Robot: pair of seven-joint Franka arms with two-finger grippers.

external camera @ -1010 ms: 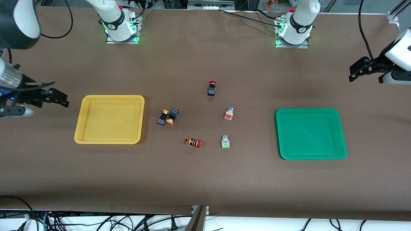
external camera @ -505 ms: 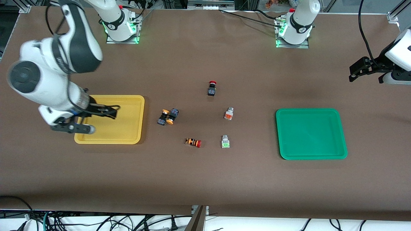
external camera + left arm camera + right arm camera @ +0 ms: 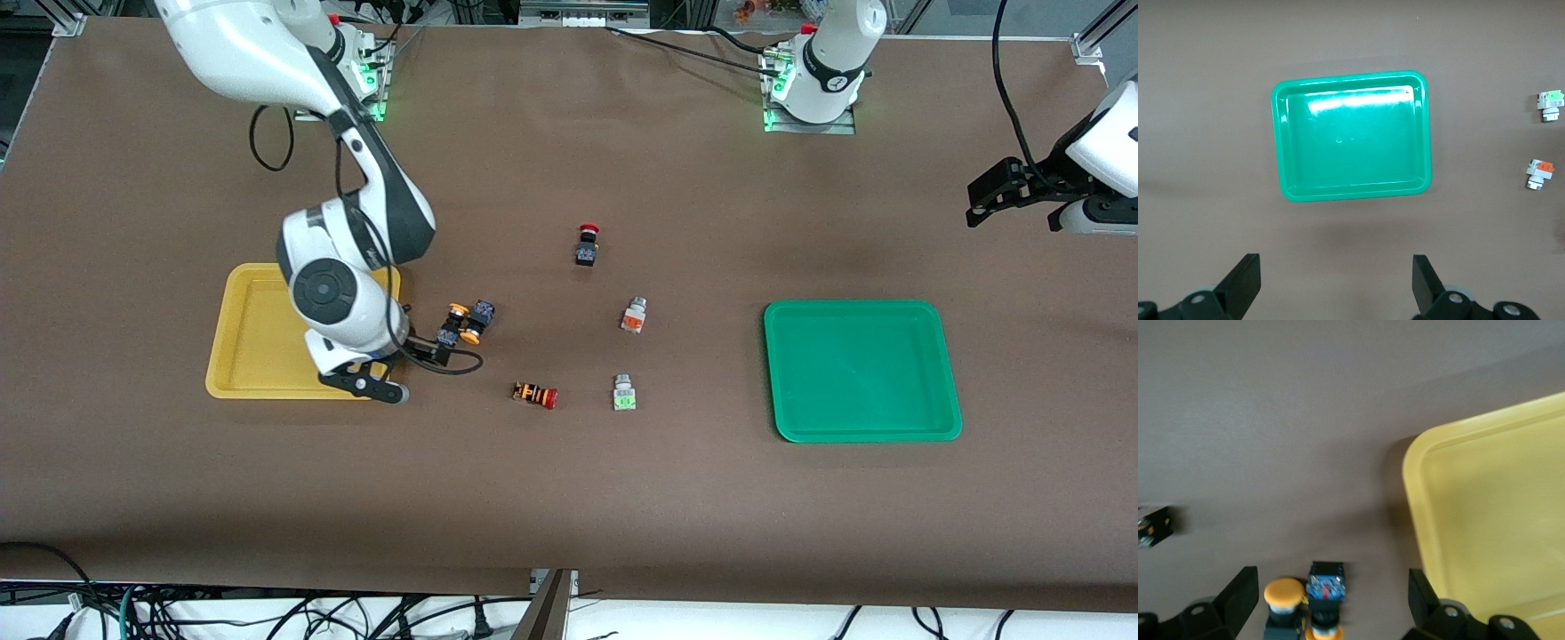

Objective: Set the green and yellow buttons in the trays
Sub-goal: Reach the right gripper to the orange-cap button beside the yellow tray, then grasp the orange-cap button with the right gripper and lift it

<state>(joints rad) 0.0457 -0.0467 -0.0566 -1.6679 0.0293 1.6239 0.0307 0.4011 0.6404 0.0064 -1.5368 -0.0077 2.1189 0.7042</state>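
We saw the yellow tray (image 3: 258,338) lying toward the right arm's end of the table with nothing in it, its inside bare where the right arm did not cover it. The right claw (image 3: 425,351) hung low just beside that tray's corner, its fingers (image 3: 1238,597) spread wide and pinching nothing. Right in front of that claw lay the two black buttons with yellow caps (image 3: 465,323), side by side and touching each other, on the bare table and not in any tray. A little past them from the claw, nearer the front camera, lay the striped switch with a red cap (image 3: 534,394). The green tray (image 3: 861,371) sat toward the left arm's end of the table, also holding nothing. The left claw (image 3: 989,194) waited high up near that end of the table, its fingers (image 3: 1241,283) spread apart and empty, with the green tray below it. Between the two trays lay the pale green-faced button (image 3: 624,393) and the pale orange-faced button (image 3: 634,316), both on the table. The black switch with the red cap (image 3: 587,244) lay farther from the front camera than those.
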